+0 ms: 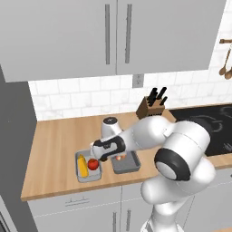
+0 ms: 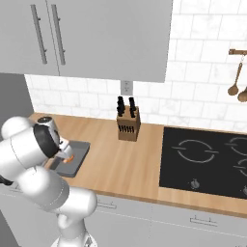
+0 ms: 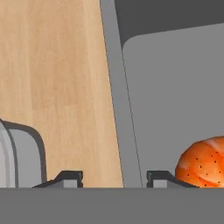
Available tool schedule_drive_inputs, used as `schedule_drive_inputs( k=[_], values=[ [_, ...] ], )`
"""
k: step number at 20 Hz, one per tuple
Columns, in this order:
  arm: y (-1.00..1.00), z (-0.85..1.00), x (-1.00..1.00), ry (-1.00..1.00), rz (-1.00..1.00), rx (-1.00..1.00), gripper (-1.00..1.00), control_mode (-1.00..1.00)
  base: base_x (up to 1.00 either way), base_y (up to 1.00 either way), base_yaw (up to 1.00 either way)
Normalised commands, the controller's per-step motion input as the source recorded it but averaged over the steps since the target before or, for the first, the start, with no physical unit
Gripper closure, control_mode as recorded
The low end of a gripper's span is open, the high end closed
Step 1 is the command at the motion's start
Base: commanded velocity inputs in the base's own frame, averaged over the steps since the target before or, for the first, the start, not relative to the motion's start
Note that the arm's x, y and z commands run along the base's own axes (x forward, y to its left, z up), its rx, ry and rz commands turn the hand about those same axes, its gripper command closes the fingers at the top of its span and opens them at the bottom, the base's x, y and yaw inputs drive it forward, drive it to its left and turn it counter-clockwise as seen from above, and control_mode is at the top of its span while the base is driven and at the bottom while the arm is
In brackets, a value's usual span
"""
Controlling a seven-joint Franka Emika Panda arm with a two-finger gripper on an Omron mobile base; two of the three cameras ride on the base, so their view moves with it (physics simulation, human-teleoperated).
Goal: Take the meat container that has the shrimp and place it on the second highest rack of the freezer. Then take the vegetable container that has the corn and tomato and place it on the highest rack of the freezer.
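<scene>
A home kitchen: a long pale wooden countertop (image 2: 125, 159) beneath flat grey wall cupboards (image 1: 113, 36), white marble-tiled backsplash (image 2: 202, 96), black glass cooktop (image 2: 207, 159), wooden knife block (image 2: 128, 126) and hanging wooden spoons (image 2: 237, 82).

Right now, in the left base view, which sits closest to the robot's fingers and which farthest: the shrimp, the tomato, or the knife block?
1. The shrimp, in the dark tray right beneath the fingers.
2. The tomato, in the paler tray alongside.
3. The knife block, back by the wall.

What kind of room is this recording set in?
A rendered home kitchen: a wooden counter under wall cabinets, a black cooktop set into it, and a knife block against the tiled wall.
</scene>
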Motion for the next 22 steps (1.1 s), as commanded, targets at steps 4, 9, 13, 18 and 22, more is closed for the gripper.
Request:
schedule_drive_inputs(
  k=[4, 9, 13, 18, 22],
  values=[
    [-0.01, -0.41, 0.0, -0.01, 0.0, 0.0, 1.0, -1.0, 0.0, 0.0, 0.0],
    [0.0, -0.14, 0.03, 0.0, 0.0, 0.0, 1.0, -1.0, 0.0, 0.0, 0.0],
    [-0.1, 0.02, 0.0, 0.0, 0.0, 0.0, 1.0, -1.0, 0.0, 0.0, 0.0],
    [-0.45, 0.37, -0.08, 0.0, 0.0, 0.0, 1.0, -1.0, 0.0, 0.0, 0.0],
    [-0.45, 0.55, -0.41, 0.0, 0.04, 0.0, 1.0, -1.0, 0.0, 0.0, 0.0]
  ],
)
